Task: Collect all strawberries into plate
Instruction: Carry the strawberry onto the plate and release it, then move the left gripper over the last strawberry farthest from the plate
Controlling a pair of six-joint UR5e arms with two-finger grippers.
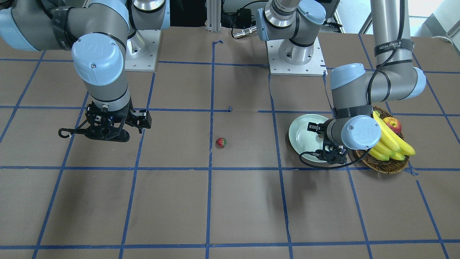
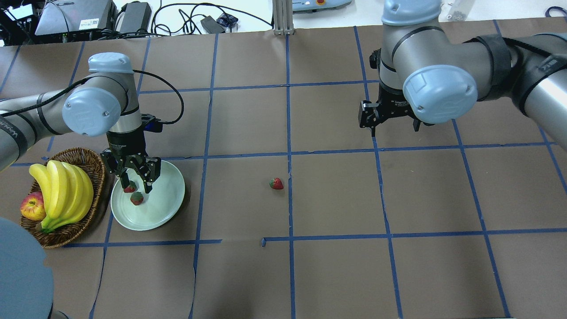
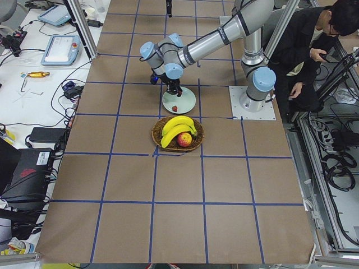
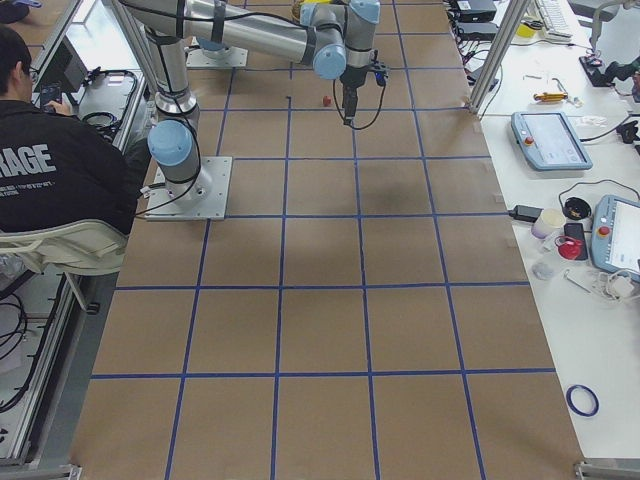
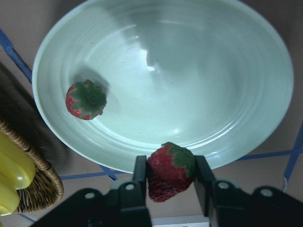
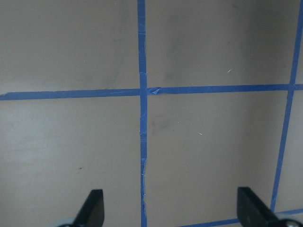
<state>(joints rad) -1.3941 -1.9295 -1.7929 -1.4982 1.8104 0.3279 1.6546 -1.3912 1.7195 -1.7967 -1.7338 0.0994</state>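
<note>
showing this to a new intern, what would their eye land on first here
Most likely the left end effector, opening around a strawberry over the rim of the mint-green plate, where a second strawberry already lies. Next, the third strawberry alone on the brown table between the arms, and the wicker basket of yellow bananas beside the plate.
</note>
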